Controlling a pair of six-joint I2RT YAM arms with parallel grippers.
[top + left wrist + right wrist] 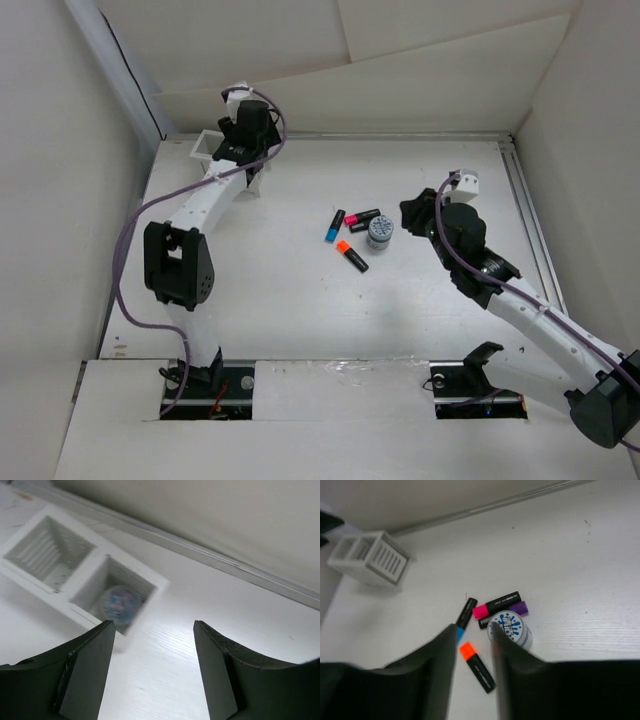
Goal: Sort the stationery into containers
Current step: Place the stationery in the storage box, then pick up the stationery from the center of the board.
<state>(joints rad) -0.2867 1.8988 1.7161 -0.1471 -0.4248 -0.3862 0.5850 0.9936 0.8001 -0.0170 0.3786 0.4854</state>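
- White slatted basket [82, 570] sits at the table's [280, 320] far-left corner.
- One grey-blue cylinder [120, 604] lies in the compartment nearer the left end effector [152, 627], which hovers released and empty.
- Second cylinder [380, 232] and markers [351, 255] cluster mid-table.
- Right end effector [474, 630] hangs over them, partly closed.

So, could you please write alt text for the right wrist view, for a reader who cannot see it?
The partly closed right gripper points at a cluster on a white table: a blue marker, a pink marker, a purple marker, an orange marker and a round tub. A white slatted basket stands apart at the upper left.
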